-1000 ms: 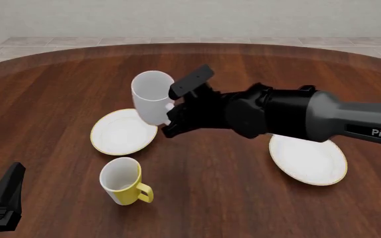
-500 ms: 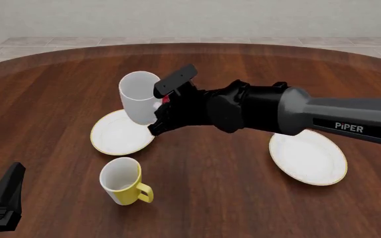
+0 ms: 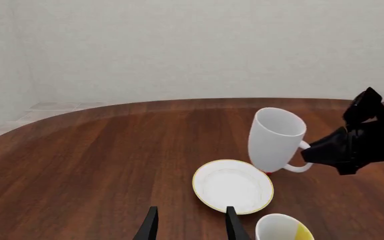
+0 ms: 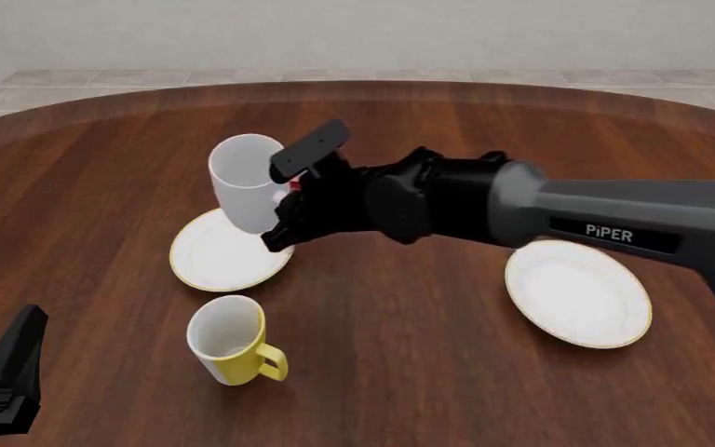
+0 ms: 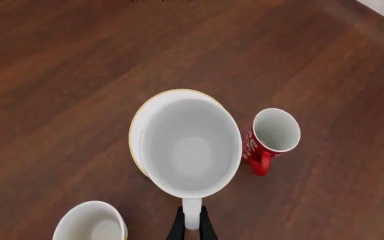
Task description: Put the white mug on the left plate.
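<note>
1. Above the table's left half, your right gripper (image 4: 286, 200) is clamped on the handle of the white mug (image 4: 245, 193), which hangs in the air, tilted.
2. From the right wrist view the mug sits almost over the left plate (image 4: 227, 252), not yet on it.
3. What's left, as I judge it: lower, level the mug, release.
4. Your left gripper (image 3: 190, 226) rests with jaws apart, holding nothing, near the table's near-left edge.

Front overview, two close wrist views
</note>
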